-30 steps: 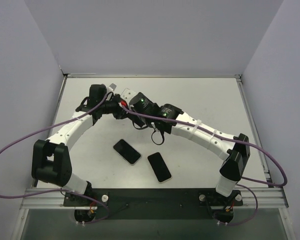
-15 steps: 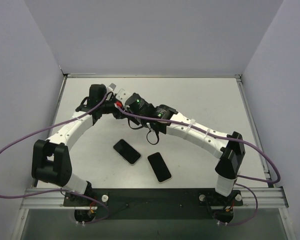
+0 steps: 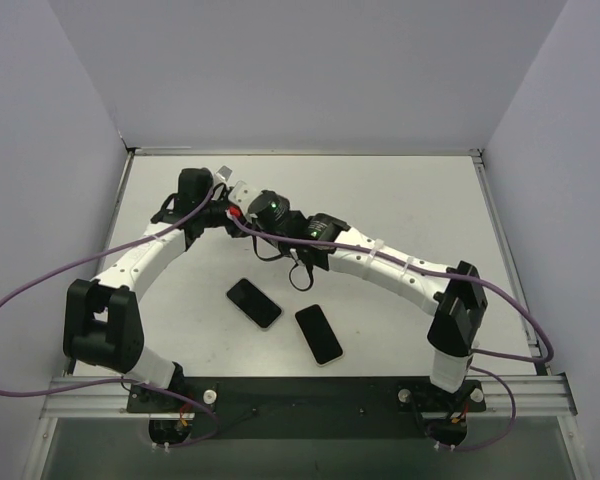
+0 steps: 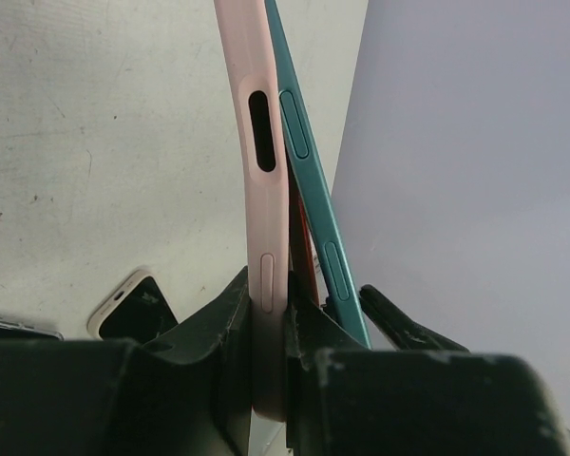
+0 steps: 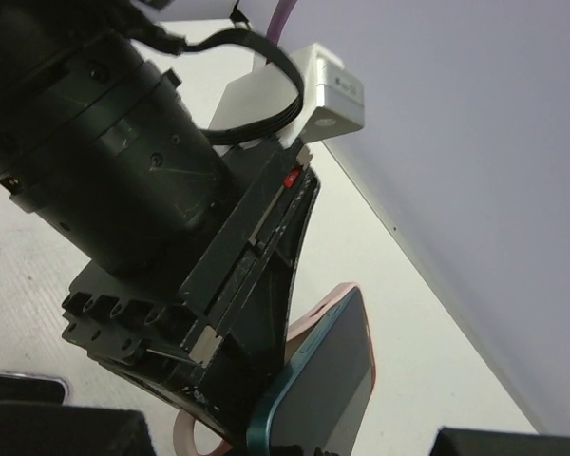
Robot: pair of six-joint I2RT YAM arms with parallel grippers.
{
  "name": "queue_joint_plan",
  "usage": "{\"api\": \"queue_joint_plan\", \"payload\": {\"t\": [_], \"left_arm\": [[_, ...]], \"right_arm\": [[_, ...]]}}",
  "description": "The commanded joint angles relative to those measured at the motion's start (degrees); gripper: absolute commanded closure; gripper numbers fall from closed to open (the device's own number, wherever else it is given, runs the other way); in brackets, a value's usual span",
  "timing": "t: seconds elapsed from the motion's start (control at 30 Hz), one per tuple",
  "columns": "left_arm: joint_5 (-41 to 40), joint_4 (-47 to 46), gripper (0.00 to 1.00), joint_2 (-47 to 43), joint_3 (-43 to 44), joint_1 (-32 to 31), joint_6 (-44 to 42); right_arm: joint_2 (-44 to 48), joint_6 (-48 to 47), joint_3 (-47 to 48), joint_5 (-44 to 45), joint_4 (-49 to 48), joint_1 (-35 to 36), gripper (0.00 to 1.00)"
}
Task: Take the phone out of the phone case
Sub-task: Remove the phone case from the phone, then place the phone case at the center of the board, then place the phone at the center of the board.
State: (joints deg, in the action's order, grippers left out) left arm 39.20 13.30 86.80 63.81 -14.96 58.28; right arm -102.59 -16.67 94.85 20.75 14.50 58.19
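Pink curved case (image 4: 266, 142) | left pincer (image 4: 266, 332) clamps it | flat teal phone (image 4: 315, 195) | right pincer (image 5: 285, 439) unclear

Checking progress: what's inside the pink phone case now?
A teal phone, its lower end splayed out of the pink case. The lower end is partly covered by the jaws of the left gripper.

The phone case (image 4: 264, 218) is pale pink. It is seen edge-on, standing upright off the surface, with a long oval slot and a raised button strip on its side. The phone (image 4: 295, 123) is teal with a dark screen. It lies against the case at the far end and splays away toward the near end, apparently partly freed.
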Motion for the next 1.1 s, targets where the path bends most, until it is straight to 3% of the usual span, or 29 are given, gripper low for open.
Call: {"api": "queue_joint_plan", "payload": {"t": [0.0,0.03,0.07,0.33,0.67,0.9,1.07], "left_arm": [[3.51,-2.05,1.0,-2.87,2.98,-0.33,1.22],[3.6,-1.96,1.0,-2.87,2.99,-0.33,1.22],[3.6,-1.96,1.0,-2.87,3.07,-0.42,1.22],[3.87,-2.31,1.0,-1.9,2.28,0.28,0.87],[3.25,-1.44,1.0,0.38,1.58,2.13,-1.06],[3.61,-1.17,1.0,3.71,3.16,8.36,-4.4],[-0.35,-9.94,1.0,8.81,2.98,10.13,-7.39]], "right_arm": [[-2.09,-0.92,-2.29,4.12,-2.55,-1.42,0.75],[-1.83,-0.74,-2.65,3.77,-2.9,-1.42,0.8],[-1.57,-0.3,-3.09,3.42,-3.6,-1.5,1.0],[5.28,3.91,-3.97,2.01,-5.27,-3.87,1.0],[20.84,18.15,-9.15,-3.18,-8.18,-12.31,1.0],[23.39,17.37,-14.42,7.09,-5.45,-17.05,1.0],[21.91,17.19,-20.66,20.36,-3.96,-19.96,1.0]]}}
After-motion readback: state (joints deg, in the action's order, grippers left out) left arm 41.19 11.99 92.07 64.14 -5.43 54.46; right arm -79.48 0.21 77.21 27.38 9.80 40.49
